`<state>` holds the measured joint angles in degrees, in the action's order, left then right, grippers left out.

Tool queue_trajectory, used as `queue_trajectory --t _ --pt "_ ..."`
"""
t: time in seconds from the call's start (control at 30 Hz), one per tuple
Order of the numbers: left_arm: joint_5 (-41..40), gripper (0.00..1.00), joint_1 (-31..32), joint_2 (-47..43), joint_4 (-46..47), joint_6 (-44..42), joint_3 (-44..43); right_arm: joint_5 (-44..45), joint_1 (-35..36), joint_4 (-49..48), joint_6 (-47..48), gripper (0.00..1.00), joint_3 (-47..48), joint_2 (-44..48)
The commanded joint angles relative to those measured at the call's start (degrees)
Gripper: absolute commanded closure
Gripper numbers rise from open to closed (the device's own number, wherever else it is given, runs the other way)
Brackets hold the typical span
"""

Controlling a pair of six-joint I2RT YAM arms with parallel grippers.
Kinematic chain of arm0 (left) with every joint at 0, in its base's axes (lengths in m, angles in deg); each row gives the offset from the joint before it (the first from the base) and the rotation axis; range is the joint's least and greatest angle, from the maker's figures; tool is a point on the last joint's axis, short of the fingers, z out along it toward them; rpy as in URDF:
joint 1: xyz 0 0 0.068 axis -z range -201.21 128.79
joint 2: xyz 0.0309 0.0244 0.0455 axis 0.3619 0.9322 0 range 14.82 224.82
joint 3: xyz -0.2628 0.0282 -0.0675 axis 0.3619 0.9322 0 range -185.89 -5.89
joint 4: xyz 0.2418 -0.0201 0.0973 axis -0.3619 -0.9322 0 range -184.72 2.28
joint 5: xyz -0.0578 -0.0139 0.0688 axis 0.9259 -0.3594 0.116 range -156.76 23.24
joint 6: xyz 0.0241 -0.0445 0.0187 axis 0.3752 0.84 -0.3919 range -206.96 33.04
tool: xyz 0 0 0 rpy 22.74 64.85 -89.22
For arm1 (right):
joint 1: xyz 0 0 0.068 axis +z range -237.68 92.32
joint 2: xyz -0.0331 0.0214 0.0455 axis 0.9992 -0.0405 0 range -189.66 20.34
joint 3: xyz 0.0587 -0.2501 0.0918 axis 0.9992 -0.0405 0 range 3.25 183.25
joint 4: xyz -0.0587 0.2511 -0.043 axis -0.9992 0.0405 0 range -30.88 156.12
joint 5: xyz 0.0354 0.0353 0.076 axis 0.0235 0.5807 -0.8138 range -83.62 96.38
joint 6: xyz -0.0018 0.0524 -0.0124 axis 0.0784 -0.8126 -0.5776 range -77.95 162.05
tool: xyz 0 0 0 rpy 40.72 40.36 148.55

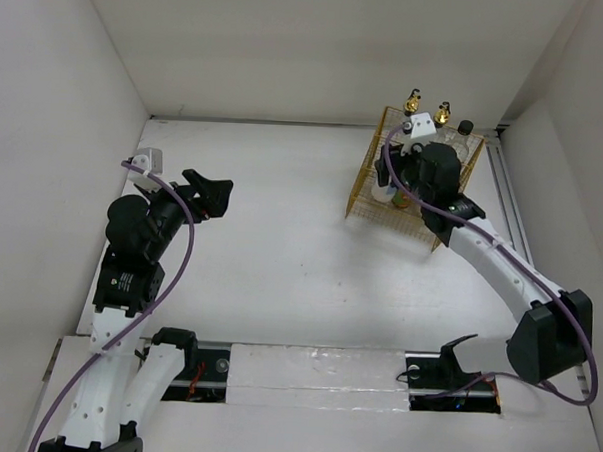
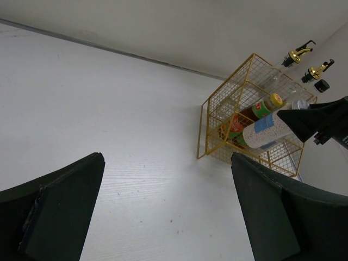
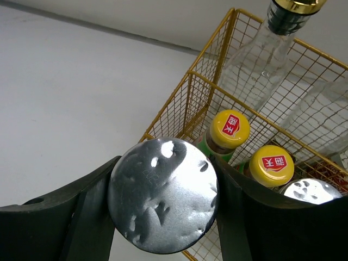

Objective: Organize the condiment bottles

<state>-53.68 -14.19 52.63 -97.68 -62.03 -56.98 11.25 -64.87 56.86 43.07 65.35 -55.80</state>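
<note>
Basket [image 3: 187, 106]: my right gripper [image 3: 163, 209] hangs at its rim, jaws pinching a silver-lidded jar [image 3: 163, 187]. Risk: jar clips the wire or drops onto the yellow-capped bottles [image 3: 229, 129] inside, toppling them. My left gripper [image 2: 171, 212] is spread, well off the basket.

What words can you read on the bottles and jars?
Only 海天 can be read for sure.
Two yellow caps: red badge with white characters, reading 海天.
Green label on a sauce bottle: blurred.
Label of the silver-lidded jar in the right hand: white with a blue patch, blurred.
Silver lids: no writing.
</note>
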Motion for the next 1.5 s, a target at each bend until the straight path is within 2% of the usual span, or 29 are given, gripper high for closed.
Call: queue_trajectory --t 0.0,0.27,0.43,0.53,0.67,0.7,0.77,0.8,0.83,1.0,1.3,1.47 --pt "0.81 0.01 -0.26 -0.27 2.84 -0.41 0.20 -2.49 -1.10 -5.56 -0.49 0.75 2.67 0.30" --pt "1.60 0.01 -0.26 0.78 2.84 -0.41 0.20 -2.49 -1.63 -10.30 -1.72 0.76 -1.81 -2.87" --pt "1.60 0.01 -0.26 0.78 3.36 -0.41 0.20 -2.49 -1.01 -12.93 -3.21 0.70 -4.53 -4.98" --pt "2.21 0.01 -0.26 1.31 3.36 -0.41 0.20 -1.71 -0.48 -12.94 -3.74 0.60 -5.15 -6.39" --pt "2.21 0.01 -0.26 1.31 3.36 -0.93 0.20 -1.17 0.04 -12.94 -4.35 0.33 -5.68 -5.87" --pt "2.21 0.01 -0.26 1.31 3.36 -0.93 0.20 -1.17 0.04 -12.94 -4.36 0.22 -5.68 -5.86" --pt "2.21 0.01 -0.26 1.31 3.97 -0.93 0.20 -1.96 0.65 -12.25 -4.36 0.12 -5.68 -4.46" --pt "2.21 0.01 -0.26 1.83 3.98 -0.93 0.20 -1.44 0.66 -11.54 -4.36 0.02 -5.16 -3.15" --pt "2.21 0.01 -0.26 1.84 3.28 -0.93 0.20 -1.44 0.66 -11.54 -4.36 0.00 -5.15 -2.36" --pt "4.05 0.01 -0.26 2.36 5.11 -0.93 0.20 -1.44 1.18 -5.40 -4.36 0.00 -1.82 4.23" --pt "7.56 0.01 0.26 0.70 7.75 0.38 -1.38 -2.05 3.47 6.56 -3.22 0.00 5.04 25.14" --pt "8.72 0.01 0.27 0.17 7.76 1.00 -2.00 -3.89 5.22 8.06 -3.21 0.00 4.87 34.64"
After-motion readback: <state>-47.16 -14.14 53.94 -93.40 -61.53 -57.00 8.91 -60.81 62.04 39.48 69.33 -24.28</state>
